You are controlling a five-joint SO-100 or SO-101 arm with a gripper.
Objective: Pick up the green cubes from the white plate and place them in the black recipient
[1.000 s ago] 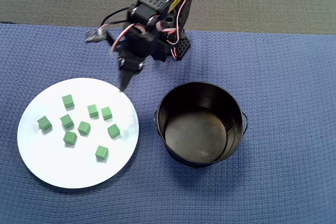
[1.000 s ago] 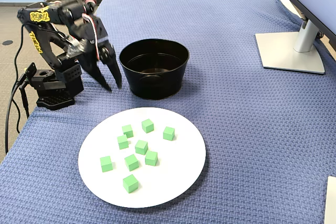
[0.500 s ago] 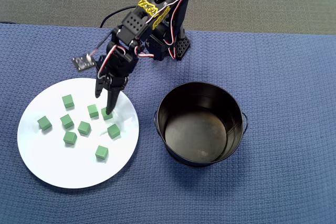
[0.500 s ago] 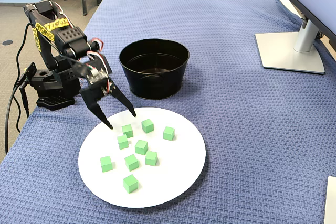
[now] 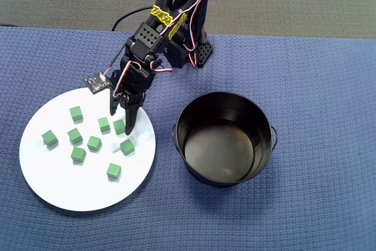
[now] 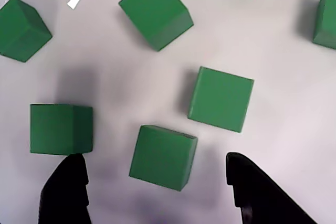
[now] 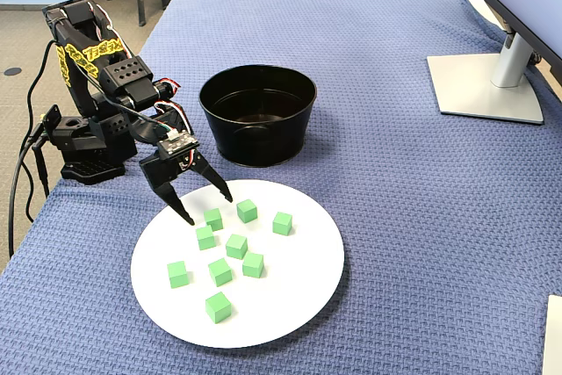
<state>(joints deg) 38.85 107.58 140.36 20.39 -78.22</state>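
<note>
Tool [image 7: 204, 205]: spread wide and empty, tips angled down over the far-left part of the white plate [image 7: 299, 300]. In the wrist view its two black fingertips [image 6: 65, 190] enter from the bottom edge, and one green cube [image 6: 163, 156] sits on the plate between them, about midway, its faces turned slightly off square to the line of closing. A neighbouring cube [image 6: 61, 129] lies just above the left tip, at about 10 o'clock from the bracketed one; it looks close enough to be nudged on the descent. Another cube [image 6: 221, 98] lies at 1 o'clock, near but apart.

Judgement: the coming move is a short drop and a close on the bracketed cube; no sideways reach appears needed.

Containers: the overhead view shows nine green cubes on the plate, clustered in its upper-middle area, none stacked. The black pot [image 5: 257, 166] stands on the blue-clothed bench [image 5: 317, 86] at 3 o'clock from the plate, near it but not touching, and it is empty. Every cube in view is still on the plate.
</note>
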